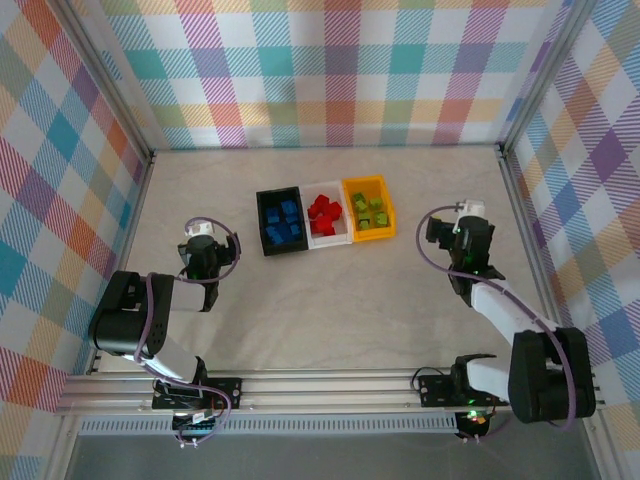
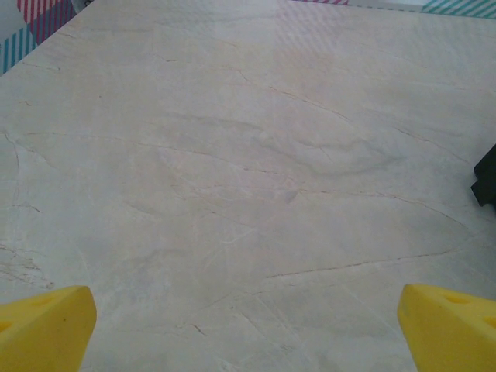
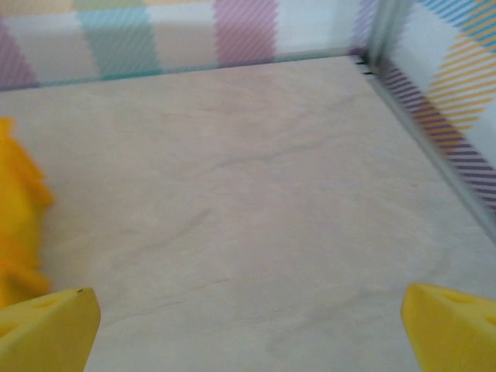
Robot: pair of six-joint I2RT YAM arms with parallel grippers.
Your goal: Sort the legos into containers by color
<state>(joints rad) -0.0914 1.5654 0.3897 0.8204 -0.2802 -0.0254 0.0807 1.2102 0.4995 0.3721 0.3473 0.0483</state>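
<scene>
Left gripper (image 1: 204, 234) has its jaws spread wide with nothing between them, parked left of centre in the overhead view. From its own camera the yellow fingertips (image 2: 46, 329) sit at the bottom corners over bare table (image 1: 350, 300). Right gripper (image 1: 456, 216) is the same: wide apart, empty, right of centre. Its wrist view catches a blurred orange-yellow edge at frame left, likely the yellow bin (image 3: 17, 209). The bins sit between the arms, mid-frame, in a joined row. The black bin (image 1: 263, 222) holds the blue legos (image 1: 286, 222). The white bin (image 1: 331, 238) holds the red legos (image 1: 323, 211). The yellow bin holds the green legos (image 1: 371, 213). Every brick I can make out is in a bin, one colour each, so the sort looks done to me. What's left is parking. Pull each arm straight back toward its base at frame bottom, with no sweep toward centre. The left gripper is the closer one, near the black bin's side, so clip that and the whole row shifts. No reason to close the jaws.
</scene>
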